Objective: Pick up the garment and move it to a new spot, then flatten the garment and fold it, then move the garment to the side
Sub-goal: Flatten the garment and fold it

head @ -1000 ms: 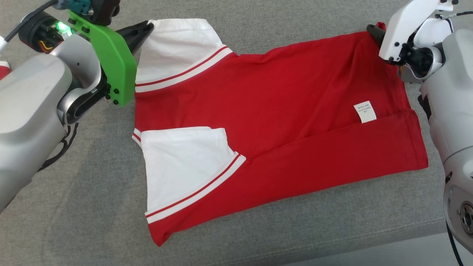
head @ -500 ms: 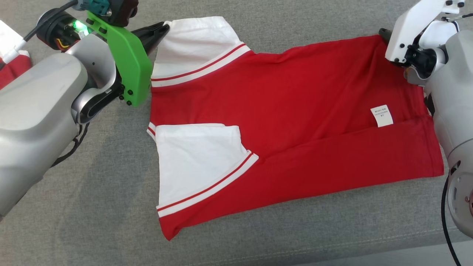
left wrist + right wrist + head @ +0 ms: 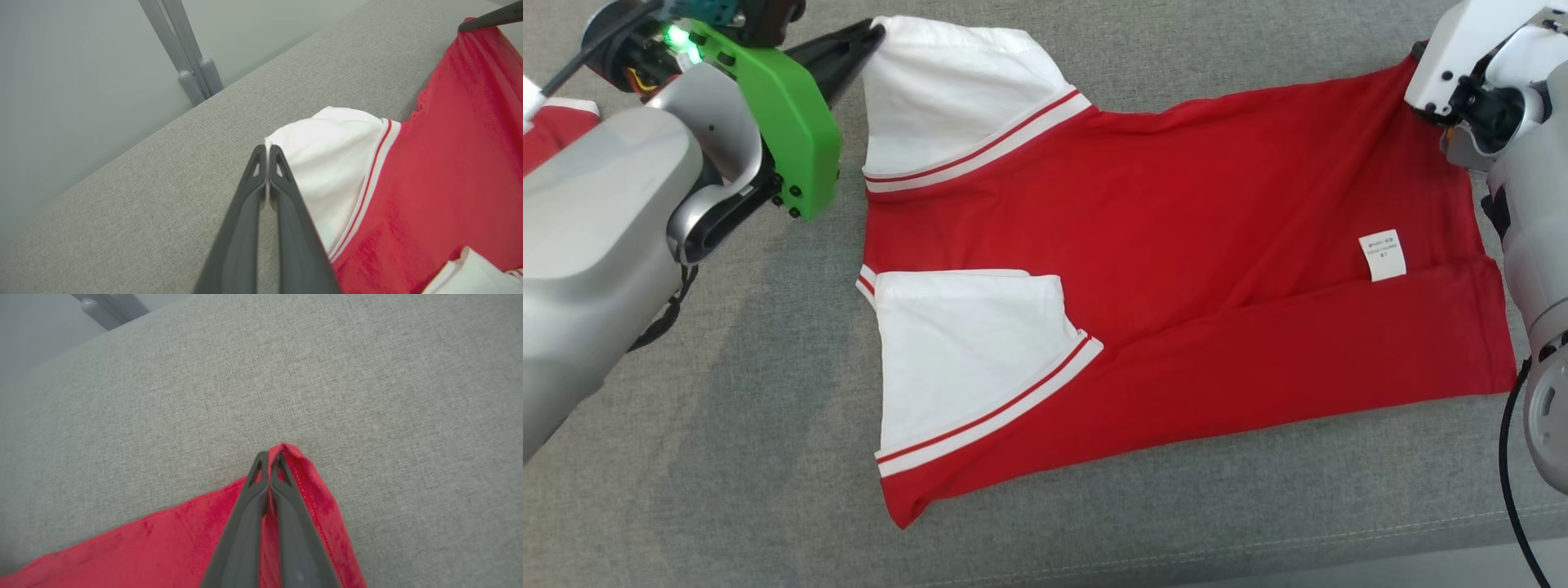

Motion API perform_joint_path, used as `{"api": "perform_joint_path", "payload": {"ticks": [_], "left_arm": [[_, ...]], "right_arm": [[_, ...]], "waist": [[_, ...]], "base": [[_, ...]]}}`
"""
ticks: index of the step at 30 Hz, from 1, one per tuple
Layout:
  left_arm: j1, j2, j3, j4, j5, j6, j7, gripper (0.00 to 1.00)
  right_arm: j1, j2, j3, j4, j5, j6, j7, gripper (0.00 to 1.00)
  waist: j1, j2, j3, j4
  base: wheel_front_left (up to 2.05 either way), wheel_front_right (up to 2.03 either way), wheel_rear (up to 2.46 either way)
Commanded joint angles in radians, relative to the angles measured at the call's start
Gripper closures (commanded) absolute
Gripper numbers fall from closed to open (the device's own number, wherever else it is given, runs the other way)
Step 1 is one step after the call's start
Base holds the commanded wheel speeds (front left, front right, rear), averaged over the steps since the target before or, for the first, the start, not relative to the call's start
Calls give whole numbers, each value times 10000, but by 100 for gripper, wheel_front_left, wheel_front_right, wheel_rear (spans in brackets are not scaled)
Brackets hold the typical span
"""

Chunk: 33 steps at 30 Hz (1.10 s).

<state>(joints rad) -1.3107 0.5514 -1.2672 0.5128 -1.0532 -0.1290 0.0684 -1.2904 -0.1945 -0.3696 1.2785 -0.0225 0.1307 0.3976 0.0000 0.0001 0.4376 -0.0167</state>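
So the right tool point(image 3: 269, 455) was gaping a second ago and has snapped together. It's now pinching the red hem corner of the shirt point(image 3: 1176, 220), up around 1 o'clock in the head view. The whole head picture has slid a bit too, but that's the camera, not the shirt.

The left tool point(image 3: 870, 34) sits at 11 o'clock, fingers together, clamped on the corner of the far white sleeve point(image 3: 947, 90).

The shirt lies mostly flat across the middle of the grey surface point(image 3: 727, 425), with a long fold running along its 6 o'clock edge. The second sleeve point(image 3: 964, 343) is folded in at 8 o'clock, and a small white label point(image 3: 1382, 255) sits over at 3 o'clock. Both pinched corners look peaked up a little.
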Motion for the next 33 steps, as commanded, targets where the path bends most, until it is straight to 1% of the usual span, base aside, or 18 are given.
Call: {"api": "perform_joint_path", "payload": {"ticks": [1,6,8,12,15,19,23,27,33], "left_arm": [[-191,112,32,100,103,-24,-287,100],[-639,153,100,464,339,-22,-1067,100],[-895,96,162,695,475,-22,-1418,100],[-1317,-123,199,1189,772,-21,-2074,100],[-1415,-288,160,1428,722,-21,-2251,100],[-1194,-411,75,1262,393,-21,-2316,100],[-849,-122,14,800,8,-21,-2370,100],[-468,224,-28,149,-457,-21,-2336,100],[239,777,-56,-965,-930,-18,-2580,100]], "right_arm": [[-178,-22,-183,-7,131,1,-99,100],[-520,-175,-487,-5,335,1,-186,100],[-686,-64,-344,-45,477,2,-276,100],[-821,-140,115,-200,799,1,-575,100],[-787,-238,481,-349,1237,1,-766,100],[-494,-351,1026,-546,1989,1,-689,100],[-15,-451,1705,-1033,3073,1,-443,100],[640,-732,2542,-1862,4253,1,-29,100],[1891,-1606,3615,-3322,6027,1,567,100]], "waist": [[0,-1,10,-46],[0,-1,150,-115],[0,-1,231,-131],[0,-1,331,-170],[0,-1,344,-155],[0,-1,263,-19],[0,-1,81,112],[0,-1,-65,289],[0,-1,-372,568]], "base": [[0,0,0],[0,0,0],[0,0,0],[0,0,0],[0,0,0],[0,0,0],[0,0,0],[0,0,0],[0,0,0]]}}
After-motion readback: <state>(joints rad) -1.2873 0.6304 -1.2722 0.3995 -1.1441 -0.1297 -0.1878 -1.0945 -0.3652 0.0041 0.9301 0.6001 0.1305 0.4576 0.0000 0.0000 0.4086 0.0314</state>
